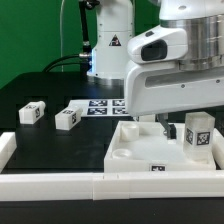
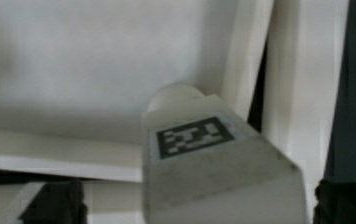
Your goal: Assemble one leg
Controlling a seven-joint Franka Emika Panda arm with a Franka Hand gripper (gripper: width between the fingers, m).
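A black counter (image 1: 40,140) carries white plastic furniture parts, seen against a green backdrop. At the front lies a large flat square panel (image 1: 135,160) with a shallow raised rim and round sockets sunk into its corners; one socket (image 1: 121,155) shows clearly at the near corner on the exterior view's left. The only part on the panel is the leg (image 1: 198,133), a short, stubby white block with a black-and-white square tag on its face. It stands upright near the panel's edge on the exterior view's right.

The arm's bulky white hand hangs directly over that spot, and the gripper (image 1: 180,126) reaches down right beside the leg. The wrist view shows the leg (image 2: 196,140) close up in the middle of the picture, tag facing the camera, with the smooth panel (image 2: 86,70) behind it. The gripper is open around the leg, not clamped on it.

Two further pegs of the same kind lie loose on the counter (image 1: 33,112) (image 1: 67,118), well apart from the panel. The marker board (image 1: 105,105) lies flat behind them. A low white rail (image 1: 50,185) borders the counter's front edge.
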